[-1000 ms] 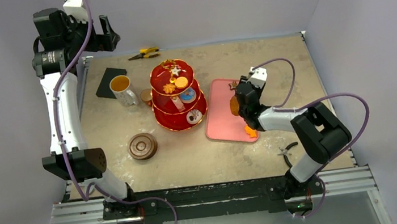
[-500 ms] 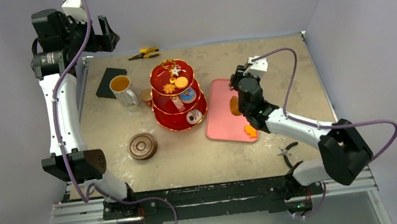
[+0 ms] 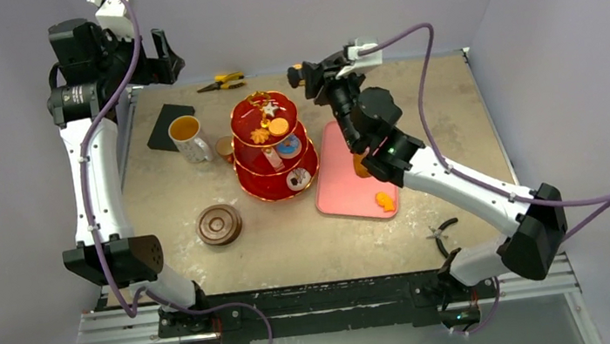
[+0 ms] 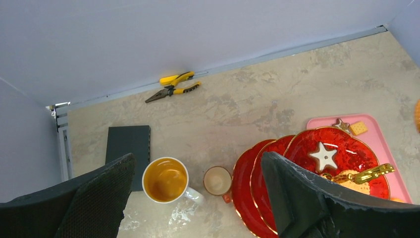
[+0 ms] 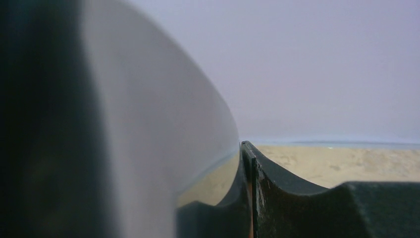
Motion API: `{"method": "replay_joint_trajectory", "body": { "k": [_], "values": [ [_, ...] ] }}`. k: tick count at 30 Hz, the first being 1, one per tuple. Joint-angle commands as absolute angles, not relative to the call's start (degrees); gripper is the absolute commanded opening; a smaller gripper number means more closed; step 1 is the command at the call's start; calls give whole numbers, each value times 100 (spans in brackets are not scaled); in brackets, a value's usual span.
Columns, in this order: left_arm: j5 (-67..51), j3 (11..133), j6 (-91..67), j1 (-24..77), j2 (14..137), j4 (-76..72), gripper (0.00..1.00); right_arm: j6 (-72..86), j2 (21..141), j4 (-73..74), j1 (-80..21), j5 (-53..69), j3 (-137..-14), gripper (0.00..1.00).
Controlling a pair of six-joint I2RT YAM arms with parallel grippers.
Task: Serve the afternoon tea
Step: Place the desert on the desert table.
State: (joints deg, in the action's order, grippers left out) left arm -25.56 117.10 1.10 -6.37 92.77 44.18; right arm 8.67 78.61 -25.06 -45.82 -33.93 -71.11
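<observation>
The red three-tier stand (image 3: 272, 145) (image 4: 341, 148) holds several pastries, with a white star biscuit (image 4: 324, 156) on its top tier. To its left stand the white mug with an amber inside (image 3: 185, 134) (image 4: 165, 179) and the small copper cup (image 3: 224, 148) (image 4: 217, 180). The stacked brown saucers (image 3: 219, 225) sit nearer the front. My right gripper (image 3: 303, 73) (image 5: 249, 163) hangs in the air behind the stand's top, shut on a small orange pastry (image 3: 296, 71). My left gripper (image 3: 156, 60) (image 4: 198, 158) is open, high over the table's back left corner.
The pink tray (image 3: 343, 185) (image 4: 381, 144) right of the stand carries an orange pastry (image 3: 385, 202) and another one (image 3: 359, 165) partly under my right arm. Yellow pliers (image 3: 222, 81) (image 4: 173, 85) lie by the back wall. A black pad (image 3: 166, 126) (image 4: 128, 148) lies behind the mug. Black tongs (image 3: 442, 232) lie front right.
My right arm has risen off the pink tray and swung back and left to behind the stand's top, carrying the orange pastry. The left arm has barely moved.
</observation>
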Motion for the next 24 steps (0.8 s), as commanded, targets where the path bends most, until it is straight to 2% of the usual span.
{"method": "replay_joint_trajectory", "body": {
  "k": [1,10,17,24],
  "values": [
    [-2622,11697,127,-719,9005,4250,98,586,8187,-2374,-4795,-2850,-7500,43],
    [-2682,11686,91,-740,8991,4224,98,524,8481,-2365,-5030,-2654,-7523,44],
    [-2665,11696,114,-738,8984,4219,98,479,8514,-2371,-5062,-2737,-7453,56],
    [-2657,11742,123,-752,8982,4234,98,542,8317,-2518,-5060,-2804,-7143,64]
  ]
}}
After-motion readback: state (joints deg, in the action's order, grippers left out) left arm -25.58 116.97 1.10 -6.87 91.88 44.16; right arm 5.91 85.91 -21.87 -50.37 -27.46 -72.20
